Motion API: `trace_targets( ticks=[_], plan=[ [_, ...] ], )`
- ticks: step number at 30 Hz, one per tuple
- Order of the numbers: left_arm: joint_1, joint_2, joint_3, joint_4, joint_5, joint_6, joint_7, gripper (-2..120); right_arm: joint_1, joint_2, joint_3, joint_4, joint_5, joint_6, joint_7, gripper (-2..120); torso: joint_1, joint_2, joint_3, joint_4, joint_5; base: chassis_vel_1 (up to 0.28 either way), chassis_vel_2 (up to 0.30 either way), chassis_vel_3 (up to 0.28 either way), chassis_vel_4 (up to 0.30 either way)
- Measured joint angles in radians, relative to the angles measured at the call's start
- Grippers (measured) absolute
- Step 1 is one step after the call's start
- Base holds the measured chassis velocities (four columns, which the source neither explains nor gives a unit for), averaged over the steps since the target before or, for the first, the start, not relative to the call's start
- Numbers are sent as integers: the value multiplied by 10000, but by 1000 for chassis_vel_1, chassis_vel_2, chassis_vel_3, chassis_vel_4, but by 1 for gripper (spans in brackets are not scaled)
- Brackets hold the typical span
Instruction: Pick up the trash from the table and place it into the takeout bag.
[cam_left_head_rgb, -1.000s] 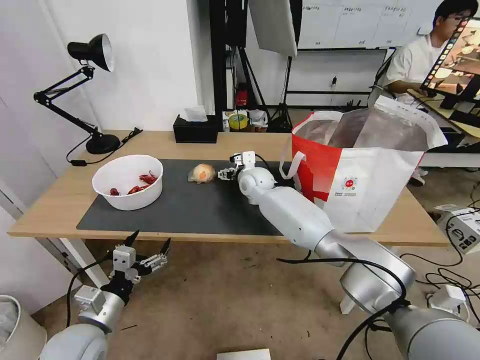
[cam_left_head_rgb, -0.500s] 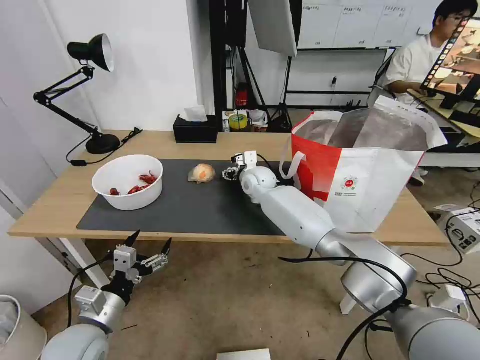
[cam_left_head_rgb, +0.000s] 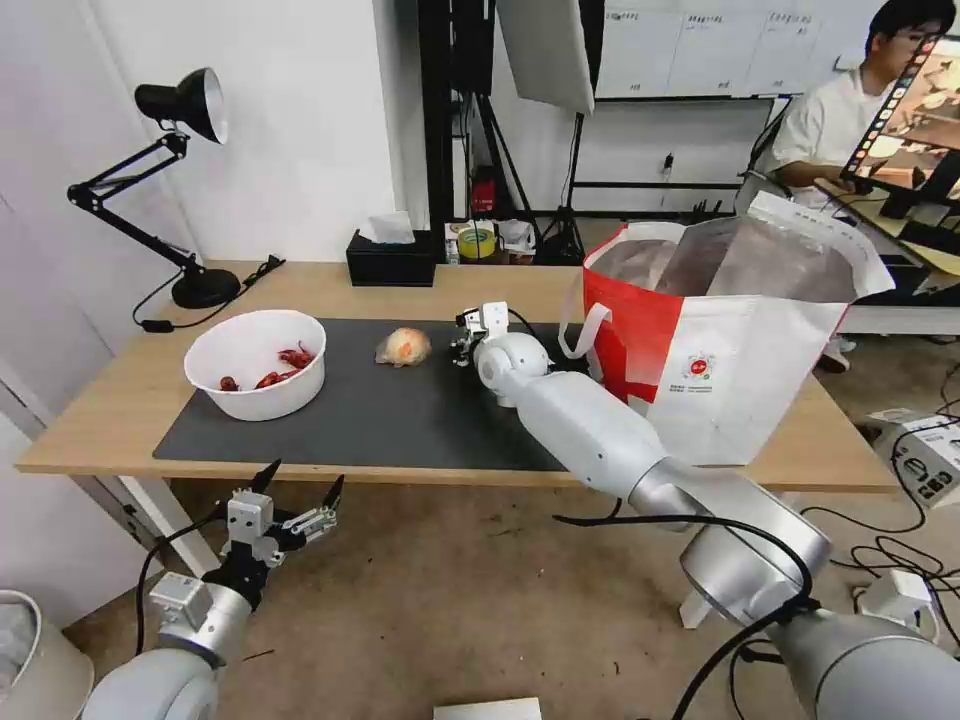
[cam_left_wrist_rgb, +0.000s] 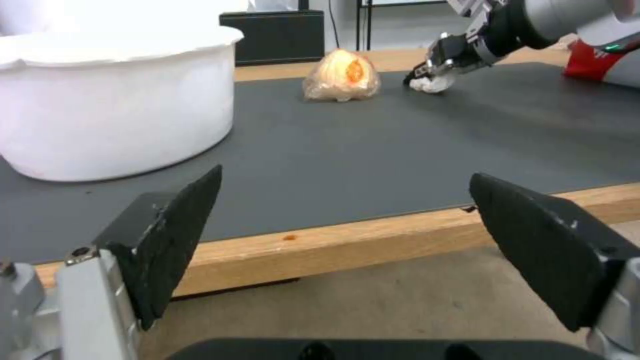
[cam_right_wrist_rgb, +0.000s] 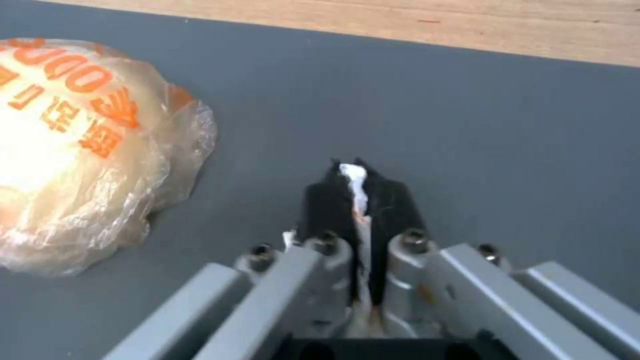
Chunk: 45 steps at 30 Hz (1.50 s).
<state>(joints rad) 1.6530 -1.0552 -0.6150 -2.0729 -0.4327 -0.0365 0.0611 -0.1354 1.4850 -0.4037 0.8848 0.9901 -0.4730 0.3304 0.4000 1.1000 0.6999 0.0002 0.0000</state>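
Note:
On the dark grey mat (cam_left_head_rgb: 400, 420) of the table (cam_left_head_rgb: 100, 425), my right gripper (cam_left_head_rgb: 462, 350) is shut on a crumpled white tissue (cam_right_wrist_rgb: 357, 185), low over the mat. The tissue (cam_left_wrist_rgb: 430, 84) bulges under the fingers. An orange-tinted plastic wad (cam_left_head_rgb: 403, 347) lies just to its left, apart from it. A white bowl (cam_left_head_rgb: 255, 362) with red shells stands at the mat's left end. The white-and-red takeout bag (cam_left_head_rgb: 730, 340) stands open on the table's right side. My left gripper (cam_left_wrist_rgb: 345, 180) is held open in front of the table's front edge, with nothing between its fingers.
A black tissue box (cam_left_head_rgb: 390, 260) and a black desk lamp (cam_left_head_rgb: 190, 200) stand along the table's far edge. A white bin (cam_left_head_rgb: 30, 650) is on the floor at the lower left. Cables and small boxes lie on the floor at the right.
My right gripper's fingers have drawn together on the tissue, and the wrist has shifted slightly. The left arm has not moved.

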Motion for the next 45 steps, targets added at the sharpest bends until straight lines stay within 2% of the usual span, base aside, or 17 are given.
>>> trace_targets(
  ticks=[10, 13, 16, 17, 20, 22, 24, 26, 27, 29, 37, 40, 45],
  plan=[
    [-23, -1, 35, -4, 14, -37, -4, 100, -168, -316, 39, 644, 63, -14, 59, 0, 1, -1, 2, -1, 0, 0, 0, 0, 0],
    [-18, -15, 36, -28, 17, -38, -11, 100, -223, -568, 104, 1347, 147, 13, 112, 0, 1, 0, 2, -2, 0, 0, 0, 0, 0],
    [1, -36, 36, -68, 27, -39, -21, 100, -325, -1138, 82, 2686, 326, 44, 342, 0, 0, -1, 1, -2, 0, 0, 0, 0, 0],
    [1, -36, 36, -68, 27, -39, -21, 100, -325, -1138, 82, 2686, 326, 44, 342, 0, 0, -1, 1, -2, 0, 0, 0, 0, 0],
    [4, -51, 36, -110, 32, -39, -27, 100, -473, -1763, 41, 4163, 378, 116, 651, 0, 1, -1, 1, -4, 1, 0, 0, 0, 0],
    [3, -58, 37, -120, 32, -39, -27, 100, -541, -1916, 56, 4592, 380, 168, 738, 0, 0, 0, 1, -2, 1, 0, 0, 0, 0],
    [35, -85, 37, -151, 39, -40, -32, 100, -818, -2358, 203, 5763, 376, 308, 988, 0, 0, 0, 0, -2, 0, 0, 0, 0, 0],
    [35, -85, 37, -151, 39, -40, -32, 100, -818, -2358, 203, 5763, 376, 308, 988, 0, 0, 0, 0, -2, 0, 0, 0, 0, 0],
    [78, -100, 40, -156, 60, -39, -35, 100, -1103, -2641, 379, 6599, 337, 365, 1202, 0, 0, -1, 0, -2, 2, 0, 0, 0, 0],
    [125, -116, 48, -157, 82, -40, -36, 100, -1416, -2915, 593, 7401, 171, 402, 1400, 0, 0, 0, 0, -3, 1, 0, 0, 0, 0],
    [216, -149, 68, -228, 125, -39, -60, 100, -2073, -3630, 1215, 9040, -671, 632, 1545, 0, 0, 0, 0, -2, 2, 0, 0, 0, 0],
    [315, -163, 67, -275, 161, -39, -78, 100, -2350, -4172, 1682, 9808, -1082, 683, 1600, 0, -1, 0, 0, -1, 1, 0, 0, 0, 0],
    [390, -205, 88, -324, 202, -29, -85, 100, -2476, -4806, 2132, 10393, -1546, 686, 1588, 0, 0, 0, 0, -2, 2, 0, 0, 0, 0]
  ],
)
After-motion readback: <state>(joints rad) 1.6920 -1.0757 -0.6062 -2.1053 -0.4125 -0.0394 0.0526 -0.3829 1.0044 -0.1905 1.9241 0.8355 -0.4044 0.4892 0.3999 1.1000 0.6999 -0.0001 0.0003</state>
